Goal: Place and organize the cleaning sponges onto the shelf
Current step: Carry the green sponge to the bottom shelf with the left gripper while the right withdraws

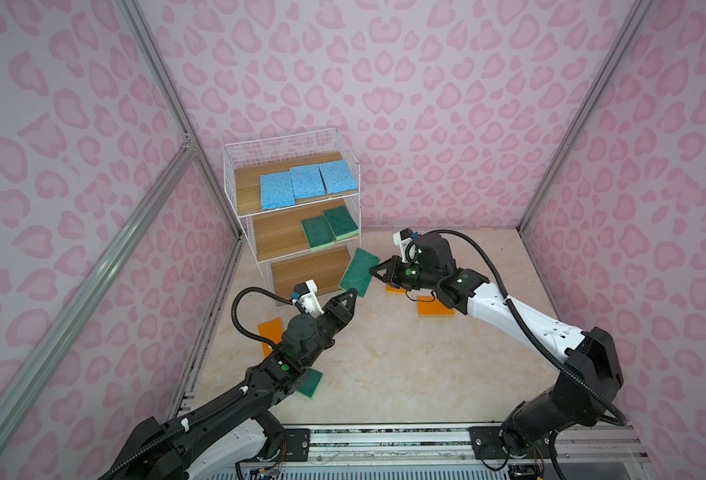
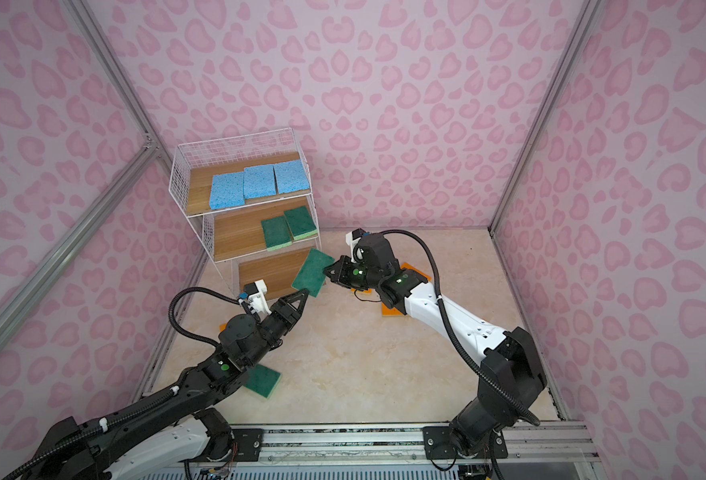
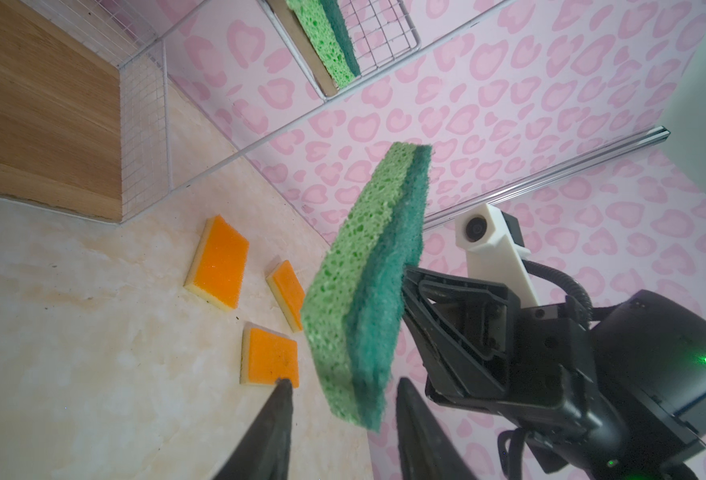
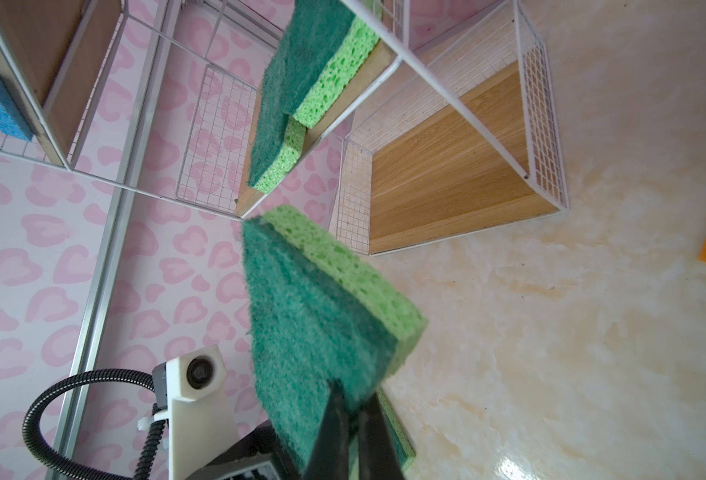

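In both top views the shelf [image 1: 231,195] stands at 11 o'clock from the floor's [image 1: 405,365] middle. Three blue sponges [image 1: 306,181] lie in a row on its top board, and two shelved green sponges [image 1: 329,227] lie at the 3 o'clock end of the middle board. The green sponge [image 1: 359,272] hangs in the air at the 3 o'clock edge of the bottom board. Its dark face is turned up and its long axis runs from 1 o'clock to 7 o'clock. The right gripper [image 1: 374,272] comes in from 3 o'clock and is clamped on its long edge. The left gripper [image 1: 353,294] reaches from 7 o'clock to its near short end. Orange sponges [image 1: 434,308] lie on the floor at 4 and 8 o'clock of it. A spare green sponge [image 1: 312,384] lies partly under the left arm.

In the left wrist view the green sponge [image 3: 359,291] is edge-on, with the pale layer beside the dark one. The left fingers [image 3: 278,415] stand apart on either side of its near corner, with a gap on each side. The right gripper [image 3: 409,286] presses its dark face.

In the right wrist view the right gripper [image 4: 353,395] squeezes the green sponge [image 4: 314,311] between closed fingers. The sponge's long axis points away toward the shelf [image 4: 459,166].
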Robot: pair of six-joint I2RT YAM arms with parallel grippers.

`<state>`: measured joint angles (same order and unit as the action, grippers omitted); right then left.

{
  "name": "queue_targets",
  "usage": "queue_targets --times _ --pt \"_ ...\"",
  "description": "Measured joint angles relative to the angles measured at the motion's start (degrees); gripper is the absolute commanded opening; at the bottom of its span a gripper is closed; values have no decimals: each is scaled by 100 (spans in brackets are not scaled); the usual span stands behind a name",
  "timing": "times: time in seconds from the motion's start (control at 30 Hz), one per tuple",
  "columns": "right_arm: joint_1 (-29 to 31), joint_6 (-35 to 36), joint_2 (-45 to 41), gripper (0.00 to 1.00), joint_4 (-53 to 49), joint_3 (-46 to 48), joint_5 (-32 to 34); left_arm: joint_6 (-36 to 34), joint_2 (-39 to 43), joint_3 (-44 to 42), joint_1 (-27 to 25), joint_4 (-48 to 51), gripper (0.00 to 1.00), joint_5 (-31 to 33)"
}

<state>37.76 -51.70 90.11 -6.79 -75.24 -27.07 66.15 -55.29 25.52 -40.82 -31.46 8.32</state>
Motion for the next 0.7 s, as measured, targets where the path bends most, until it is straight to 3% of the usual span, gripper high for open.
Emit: queue_targets --times 0.2,0.33,0.4,0.7 --pt "42 0 13 2 26 7 -50 26 2 0 57 -13 29 0" --pt "76 2 59 3 48 7 -85 63 -4 0 57 -11 12 0" --pt "76 7 59 11 48 4 -103 68 -4 0 57 -31 4 0" --pt "70 59 63 51 50 -20 -111 127 280 -101 68 -26 4 79"
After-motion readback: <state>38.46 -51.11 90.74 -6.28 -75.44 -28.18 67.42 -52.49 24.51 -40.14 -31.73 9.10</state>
